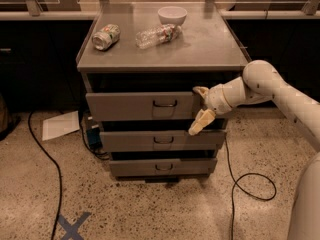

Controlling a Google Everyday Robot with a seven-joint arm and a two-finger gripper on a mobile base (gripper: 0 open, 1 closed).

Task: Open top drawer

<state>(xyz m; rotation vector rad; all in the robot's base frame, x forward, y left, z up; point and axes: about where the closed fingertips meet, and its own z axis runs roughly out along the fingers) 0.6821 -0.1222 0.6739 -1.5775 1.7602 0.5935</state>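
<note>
The top drawer (130,106) is the uppermost grey front of the metal cabinet (210,44), with a small dark wire handle (164,104) at its centre. It stands a little way out, with a dark gap above it. My gripper (201,108) is at the right end of this drawer front, to the right of the handle. It is open: one pale finger is at the front's top edge and the other finger (200,124) hangs below its bottom edge. My white arm comes in from the right.
Two shorter drawers (160,140) (160,167) sit below. A crushed can (105,36), a plastic bottle (157,34) and a white bowl (172,15) lie on the cabinet top. Cables (250,184) (45,154), a paper sheet (61,125) and a blue tape cross (72,225) are on the floor.
</note>
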